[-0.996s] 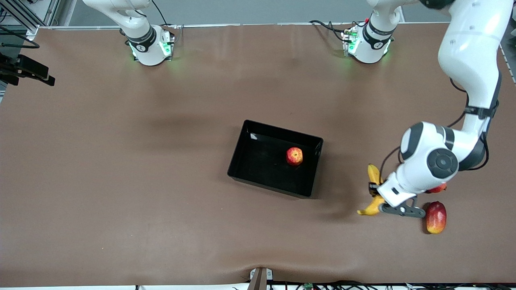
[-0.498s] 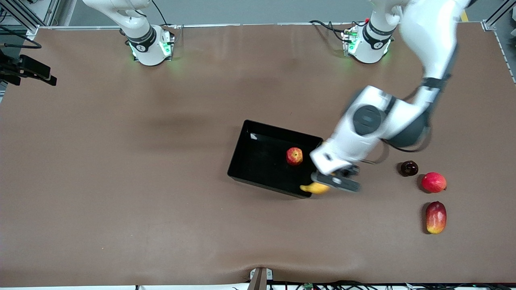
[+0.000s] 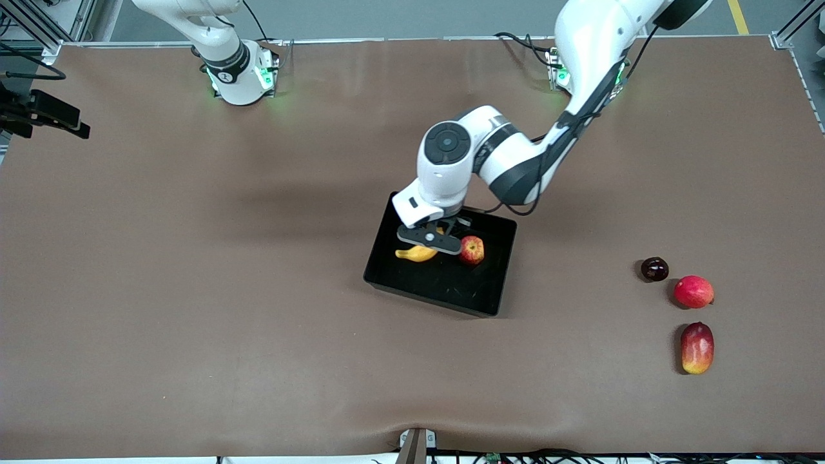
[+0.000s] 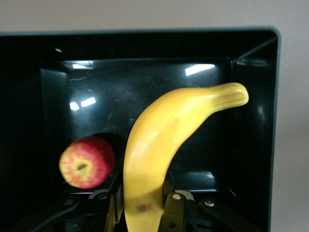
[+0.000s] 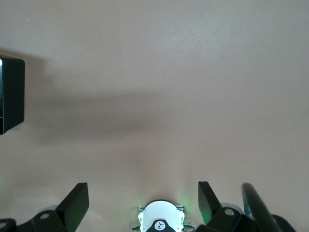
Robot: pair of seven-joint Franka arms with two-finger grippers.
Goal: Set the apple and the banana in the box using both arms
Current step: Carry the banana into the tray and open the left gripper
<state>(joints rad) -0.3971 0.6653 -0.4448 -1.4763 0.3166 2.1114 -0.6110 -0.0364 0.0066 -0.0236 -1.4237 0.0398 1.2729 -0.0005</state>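
The black box (image 3: 436, 298) stands at the middle of the table. The apple (image 3: 472, 250) lies inside it. My left gripper (image 3: 429, 241) is shut on the yellow banana (image 3: 416, 254) and holds it low over the box's inside, beside the apple. In the left wrist view the banana (image 4: 164, 140) rises between the fingers (image 4: 175, 210), with the apple (image 4: 87, 162) next to it and the box wall (image 4: 251, 72) around both. My right gripper (image 5: 141, 186) is open and empty, waiting high over bare table near its base. A box corner (image 5: 9, 94) shows in its view.
Three other fruits lie toward the left arm's end of the table: a dark round one (image 3: 654, 269), a plain pinkish-red one (image 3: 693, 291) and a red-and-yellow mango-like one (image 3: 697, 348). My right gripper (image 3: 45, 113) sticks in at the right arm's end.
My left arm has carried the banana from beside the three other fruits across to over the box, next to the apple. The right arm has not moved.
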